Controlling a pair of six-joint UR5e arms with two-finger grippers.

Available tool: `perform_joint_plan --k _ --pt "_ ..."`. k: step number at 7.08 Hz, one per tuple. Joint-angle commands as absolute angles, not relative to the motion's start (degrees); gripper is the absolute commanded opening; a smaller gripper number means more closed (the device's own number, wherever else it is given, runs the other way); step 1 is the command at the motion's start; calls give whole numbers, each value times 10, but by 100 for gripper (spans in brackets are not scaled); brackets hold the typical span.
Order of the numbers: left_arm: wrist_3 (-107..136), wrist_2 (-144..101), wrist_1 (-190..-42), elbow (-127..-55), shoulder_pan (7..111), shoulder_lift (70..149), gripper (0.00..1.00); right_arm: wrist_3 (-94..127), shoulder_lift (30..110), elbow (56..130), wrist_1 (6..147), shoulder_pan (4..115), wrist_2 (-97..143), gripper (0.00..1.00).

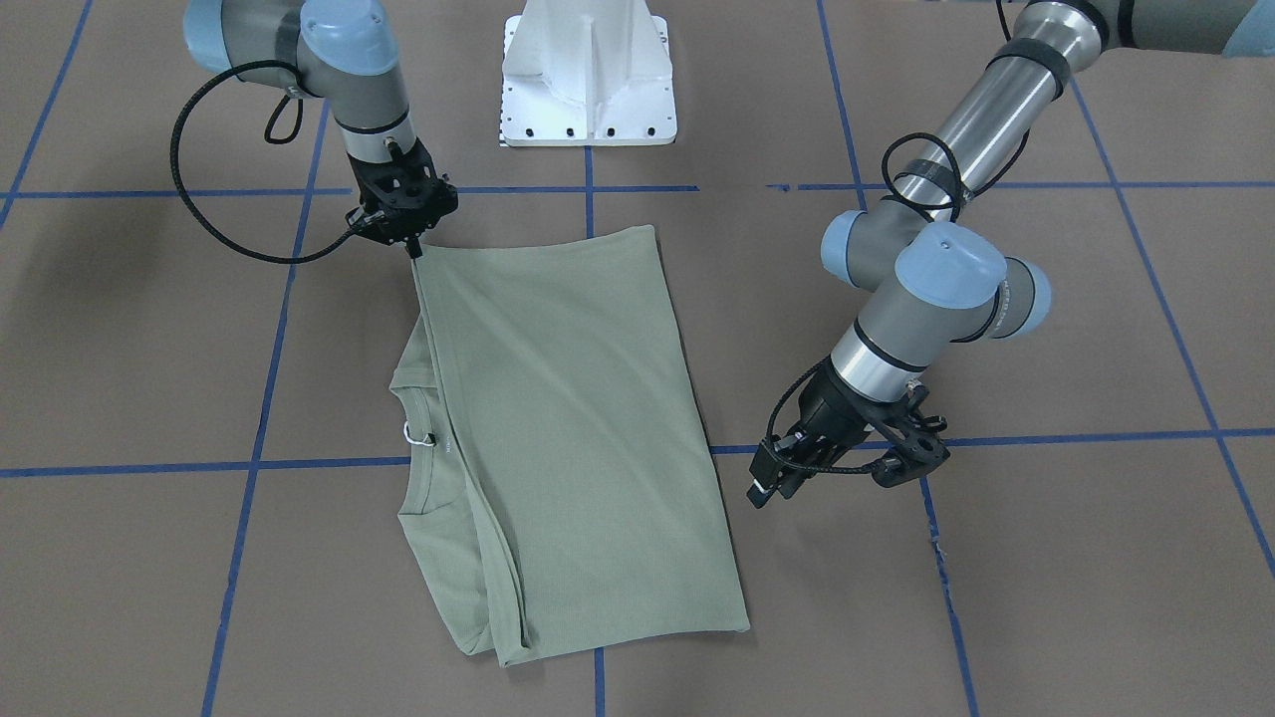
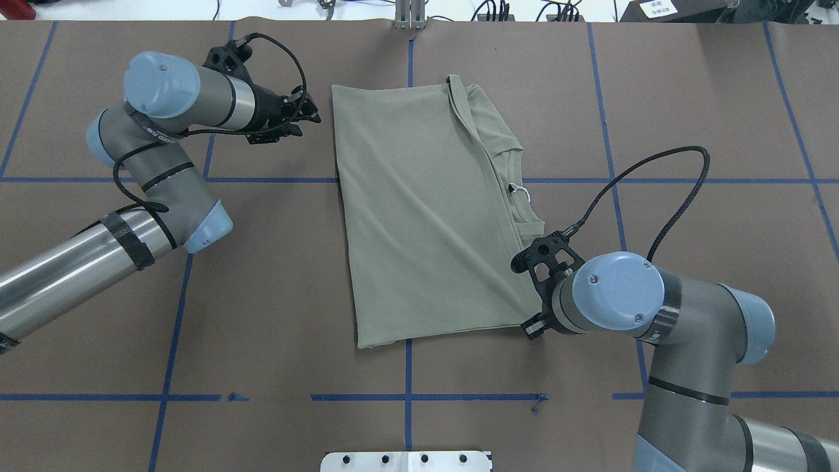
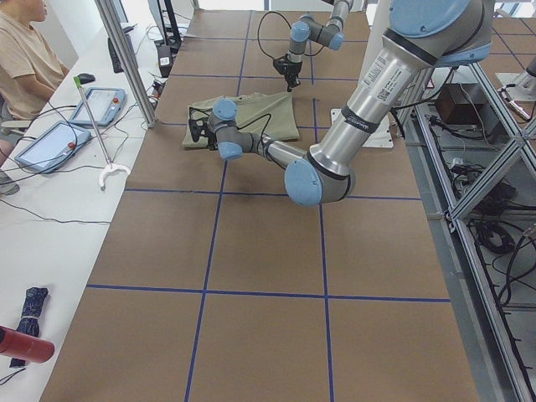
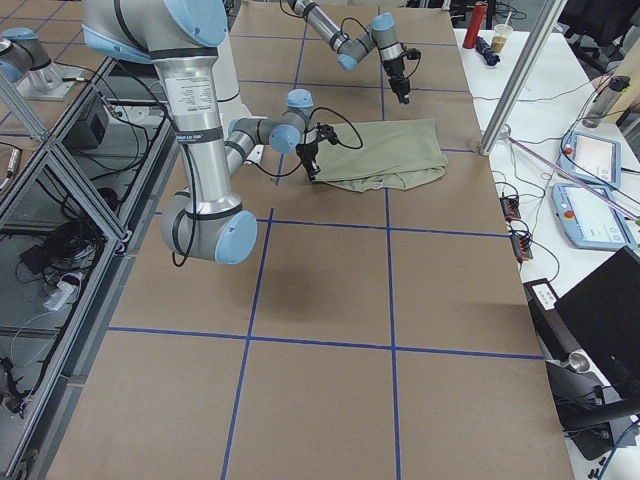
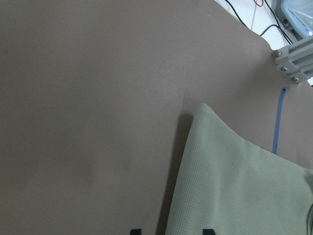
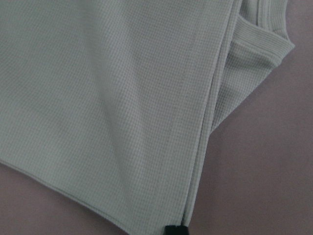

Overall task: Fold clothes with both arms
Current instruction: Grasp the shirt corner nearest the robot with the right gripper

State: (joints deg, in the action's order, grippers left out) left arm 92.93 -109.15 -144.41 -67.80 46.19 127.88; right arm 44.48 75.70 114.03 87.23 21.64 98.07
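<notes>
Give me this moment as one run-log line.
shirt: folded over on table | right hand: shut on shirt's near-right corner | left hand: open, empty, off the shirt's far-left corner

Sage-green fine-ribbed shirt (image 1: 578, 398), brown table (image 1: 1046, 597) with a blue line grid (image 1: 1096, 436), silver-grey arms (image 1: 996, 110) with light-blue caps (image 1: 951, 269)

A sage-green knit shirt (image 1: 578, 418) lies flat, folded lengthwise into a long panel, with its round collar (image 1: 423, 453) and a white tag (image 1: 413, 434) showing along one side. The right gripper (image 1: 414, 249) pinches the fold's corner nearest the robot. The left gripper (image 2: 314, 118), jaws apart, hovers just beside the shirt's opposite edge, near the far corner
</notes>
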Motion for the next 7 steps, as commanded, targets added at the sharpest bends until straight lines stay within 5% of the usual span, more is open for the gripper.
perform_joint_plan --k 1,3,4,5,7 --pt "930 -1091 -1443 -679 461 1279 53 448 761 1145 872 214 982 0" --pt "931 -1091 -1443 -679 461 1279 53 453 769 1147 873 216 979 37" --pt "931 -1091 -1442 -684 461 1278 54 467 764 1147 873 215 980 48" --pt "931 -1091 -1442 -684 461 1279 54 481 759 1149 873 215 983 70" --pt "931 -1090 -1442 -684 461 1279 54 664 744 1156 872 214 982 71"
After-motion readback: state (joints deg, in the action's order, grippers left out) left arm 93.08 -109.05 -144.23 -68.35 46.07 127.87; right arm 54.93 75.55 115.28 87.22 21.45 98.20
